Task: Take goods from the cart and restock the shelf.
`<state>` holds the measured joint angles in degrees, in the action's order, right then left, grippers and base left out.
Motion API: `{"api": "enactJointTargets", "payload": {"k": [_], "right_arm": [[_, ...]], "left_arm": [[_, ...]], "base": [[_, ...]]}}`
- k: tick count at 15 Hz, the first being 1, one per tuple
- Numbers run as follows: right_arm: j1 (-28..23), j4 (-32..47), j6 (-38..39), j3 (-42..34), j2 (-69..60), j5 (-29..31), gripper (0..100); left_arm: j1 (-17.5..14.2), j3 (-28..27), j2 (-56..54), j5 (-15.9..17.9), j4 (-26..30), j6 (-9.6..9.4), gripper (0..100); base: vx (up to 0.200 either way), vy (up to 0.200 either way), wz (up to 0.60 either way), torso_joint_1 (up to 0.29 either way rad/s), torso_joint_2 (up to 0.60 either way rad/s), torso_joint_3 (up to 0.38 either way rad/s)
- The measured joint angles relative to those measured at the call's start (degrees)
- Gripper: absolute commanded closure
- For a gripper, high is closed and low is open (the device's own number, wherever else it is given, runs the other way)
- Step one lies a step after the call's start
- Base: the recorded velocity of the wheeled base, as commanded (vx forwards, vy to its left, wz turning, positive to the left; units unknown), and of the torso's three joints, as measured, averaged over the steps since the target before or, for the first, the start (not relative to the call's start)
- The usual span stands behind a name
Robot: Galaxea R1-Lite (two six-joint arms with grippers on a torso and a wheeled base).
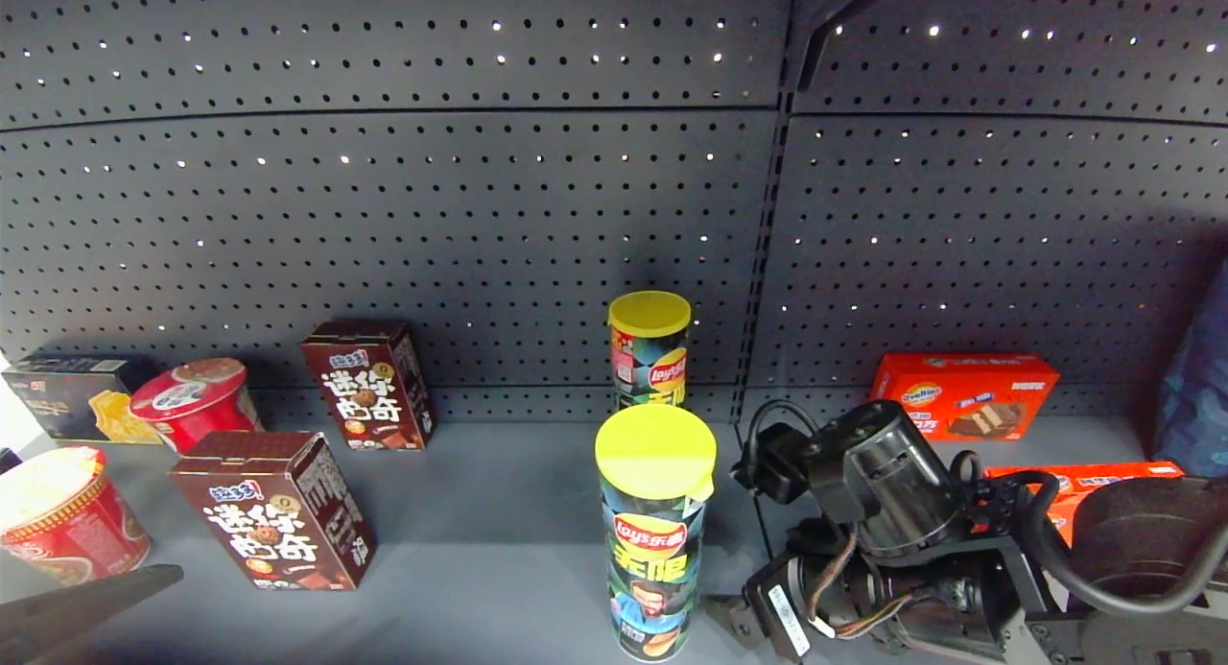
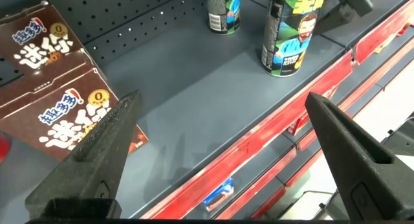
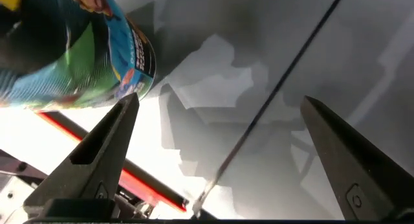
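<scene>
grey pegboard shelf (image 1: 480, 511): front chip can (image 1: 655, 540) upright, judged light, crushable, slick; best gripped mid-body. right claw (image 3: 220, 101) gaping, empty, beside it; left claw (image 2: 223, 98) gaping, empty too.

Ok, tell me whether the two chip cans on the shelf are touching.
Apart. The left wrist view shows a strip of bare shelf between the front chip can and the back chip can.

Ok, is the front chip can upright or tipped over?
Upright: the front chip can stands on its base on the shelf, yellow lid on top; right pincer open beside it.
</scene>
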<state>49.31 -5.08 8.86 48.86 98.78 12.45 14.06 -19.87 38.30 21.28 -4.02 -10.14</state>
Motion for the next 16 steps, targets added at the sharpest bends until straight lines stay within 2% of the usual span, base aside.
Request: {"api": "enactJointTargets", "payload": {"k": [7,12,14,16], "right_arm": [[-2.5,1.4,0.0,-2.0,-8.6,0.9,0],[-4.4,1.5,0.0,-1.9,-13.1,1.0,0],[-4.4,1.4,-0.1,-1.6,-14.4,1.0,0],[-4.5,1.4,-0.1,-1.9,-15.7,0.9,0]], "left_arm": [[0.2,-0.5,1.4,0.0,0.0,-0.3,0],[2.4,-4.8,10.0,0.0,-0.6,-0.85,0],[3.3,-6.9,15.0,-0.3,-0.8,-2.0,0],[4.5,-8.4,20.4,-2.4,-0.9,-4.19,0]], "base": [[0.0,0.0,0.0,0.0,0.0,0.0],[0.0,0.0,0.0,0.0,0.0,0.0],[0.0,0.0,0.0,0.0,0.0,0.0],[0.0,0.0,0.0,0.0,0.0,0.0]]}}
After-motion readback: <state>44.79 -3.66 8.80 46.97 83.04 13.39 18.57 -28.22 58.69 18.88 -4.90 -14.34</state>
